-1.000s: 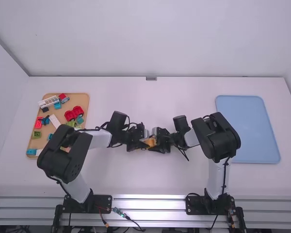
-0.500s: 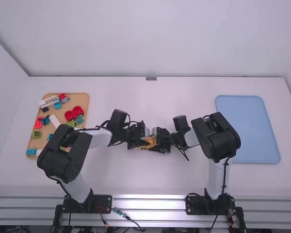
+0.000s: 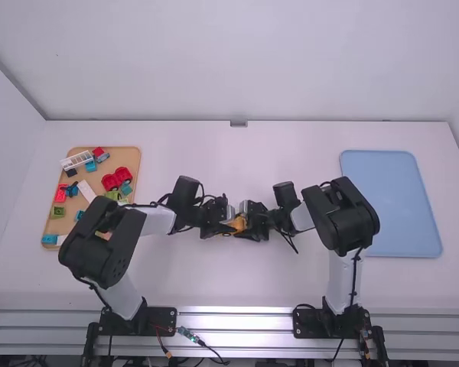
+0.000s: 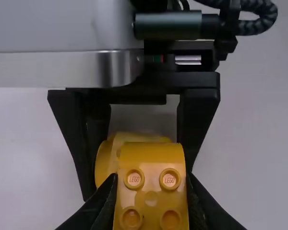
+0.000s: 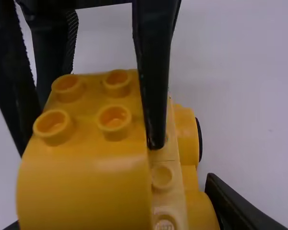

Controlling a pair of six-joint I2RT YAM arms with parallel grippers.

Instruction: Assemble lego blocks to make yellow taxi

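At mid-table in the high view, my left gripper [image 3: 225, 223] and right gripper [image 3: 249, 224] meet at the yellow blocks [image 3: 238, 224]. In the left wrist view my left gripper [image 4: 151, 199] is shut on a curved yellow brick [image 4: 151, 160] with studs; behind it is the yellow wheeled base [image 4: 103, 163], between the other gripper's fingers. In the right wrist view my right gripper [image 5: 117, 211] holds that base [image 5: 170, 175], a wheel [image 5: 188, 134] at its side. The curved brick [image 5: 84, 175] lies over part of the base; whether it is pressed fully down, I cannot tell.
A wooden tray [image 3: 125, 158] with red, blue, green and white pieces lies at the left, partly under the left arm. A pale blue tray [image 3: 394, 202] lies at the right, beside the right arm's elbow.
Compared with half a second ago, my left gripper has shifted slightly, and less of the yellow blocks' near side shows. The right arm has kept still.
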